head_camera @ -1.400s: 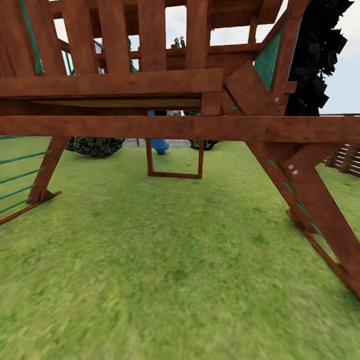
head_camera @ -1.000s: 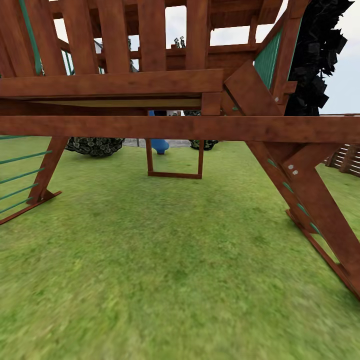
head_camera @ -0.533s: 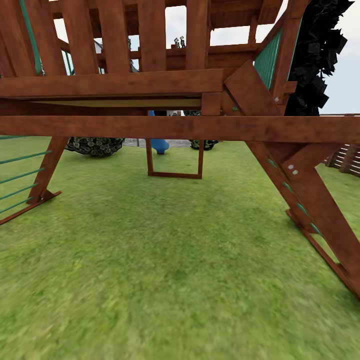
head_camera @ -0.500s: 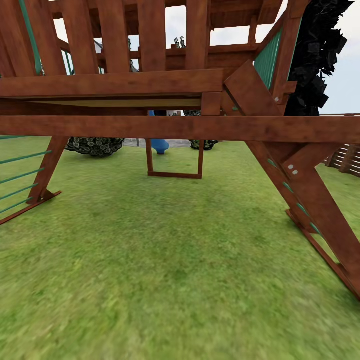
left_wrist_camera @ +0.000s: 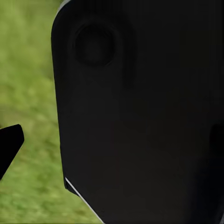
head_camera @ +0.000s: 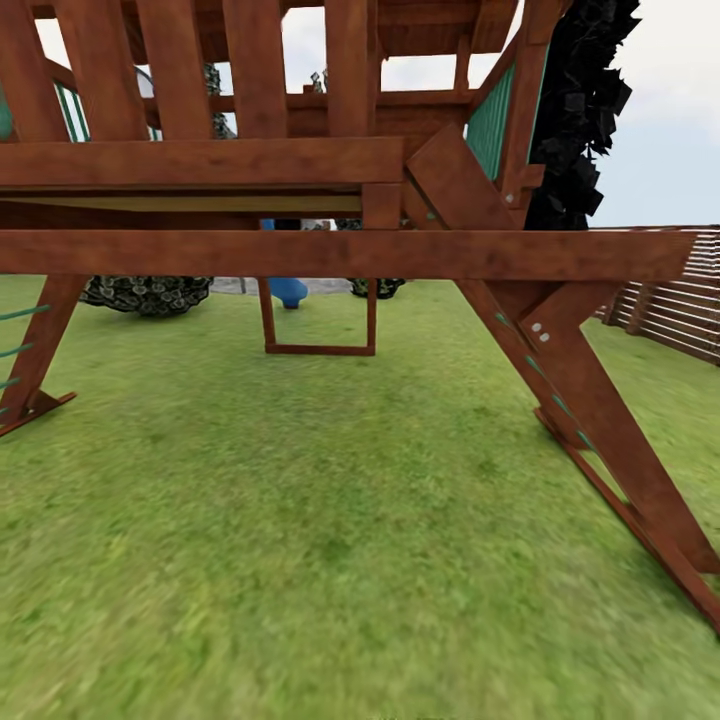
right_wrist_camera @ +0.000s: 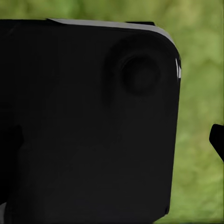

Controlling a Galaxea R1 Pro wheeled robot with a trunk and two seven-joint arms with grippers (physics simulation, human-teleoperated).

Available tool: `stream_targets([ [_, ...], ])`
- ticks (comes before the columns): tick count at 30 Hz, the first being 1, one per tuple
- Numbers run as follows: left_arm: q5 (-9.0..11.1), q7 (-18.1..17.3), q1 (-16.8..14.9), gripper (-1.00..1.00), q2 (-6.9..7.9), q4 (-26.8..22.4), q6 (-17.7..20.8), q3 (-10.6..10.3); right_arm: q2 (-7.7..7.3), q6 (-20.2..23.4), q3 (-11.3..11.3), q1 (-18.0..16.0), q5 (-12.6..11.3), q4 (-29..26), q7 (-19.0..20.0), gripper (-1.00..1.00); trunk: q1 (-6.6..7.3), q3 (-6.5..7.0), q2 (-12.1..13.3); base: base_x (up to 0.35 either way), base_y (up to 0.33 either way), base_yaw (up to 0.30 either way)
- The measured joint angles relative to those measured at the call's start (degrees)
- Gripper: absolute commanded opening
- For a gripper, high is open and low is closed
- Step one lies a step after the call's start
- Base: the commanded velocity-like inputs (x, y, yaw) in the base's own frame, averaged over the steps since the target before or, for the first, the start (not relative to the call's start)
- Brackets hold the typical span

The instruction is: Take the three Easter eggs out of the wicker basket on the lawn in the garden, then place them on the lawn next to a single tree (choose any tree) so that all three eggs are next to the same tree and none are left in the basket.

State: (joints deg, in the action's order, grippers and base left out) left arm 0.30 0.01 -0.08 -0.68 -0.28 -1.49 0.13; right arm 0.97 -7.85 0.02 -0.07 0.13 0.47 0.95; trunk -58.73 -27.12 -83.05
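The lawn [head_camera: 330, 520] spreads out in front of me as mottled green grass in the head view. The Easter eggs and the wicker basket are out of view. In the left wrist view a dark rounded robot panel [left_wrist_camera: 140, 116] blocks most of the picture, with one black fingertip [left_wrist_camera: 9, 144] at the edge over blurred grass. The right wrist view has a like dark panel [right_wrist_camera: 88, 121] and a black fingertip [right_wrist_camera: 217, 140] over grass. Whether either gripper is open or shut cannot be told.
A brown wooden playset stands close ahead, its low crossbeam [head_camera: 330, 255] at mid height. Slanted legs reach the ground at right [head_camera: 600, 430] and left [head_camera: 40, 340]. Behind it are a small wooden frame [head_camera: 320, 320], a blue object [head_camera: 288, 290], a dark shrub [head_camera: 145, 293], black foliage [head_camera: 580, 110] and a slatted fence [head_camera: 670, 305].
The whole head view has shifted left, so the camera has turned to the right. More of the slatted fence shows at the right. Nothing in the scene itself has moved.
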Motion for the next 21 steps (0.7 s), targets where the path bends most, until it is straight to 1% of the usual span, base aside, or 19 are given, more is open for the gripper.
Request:
stream_targets([
  [5,-0.14,-0.01,0.02,1.00,0.23,0.00,-2.83,0.08,-0.21,0.02,0.05,0.00,-0.03,0.00,0.01,1.00,0.00,-0.33,0.00,0.000,0.000,-0.187],
  [8,-0.22,0.01,0.00,1.00,0.34,-0.03,-5.93,-0.07,-0.33,-0.05,0.02,0.00,-0.08,0.01,-0.02,1.00,0.00,-0.57,0.00,0.000,0.000,-0.160],
  [10,-0.25,0.05,0.00,1.00,0.51,-0.05,-7.21,-0.15,-0.26,-0.30,0.05,0.00,-0.15,0.01,-0.04,1.00,0.00,-0.73,0.00,0.000,0.000,-0.156],
  [18,-0.28,0.07,0.00,1.00,1.98,-0.17,-8.63,-0.15,0.09,-0.56,0.08,0.00,-0.26,0.01,-0.13,1.00,0.00,-1.38,0.00,0.000,0.000,-0.155],
  [21,-0.33,0.07,0.00,1.00,2.19,-0.18,-9.40,-0.37,0.22,-0.47,-0.26,0.00,-0.64,0.01,-0.20,1.00,0.00,-1.62,0.00,0.000,0.000,-0.155],
])
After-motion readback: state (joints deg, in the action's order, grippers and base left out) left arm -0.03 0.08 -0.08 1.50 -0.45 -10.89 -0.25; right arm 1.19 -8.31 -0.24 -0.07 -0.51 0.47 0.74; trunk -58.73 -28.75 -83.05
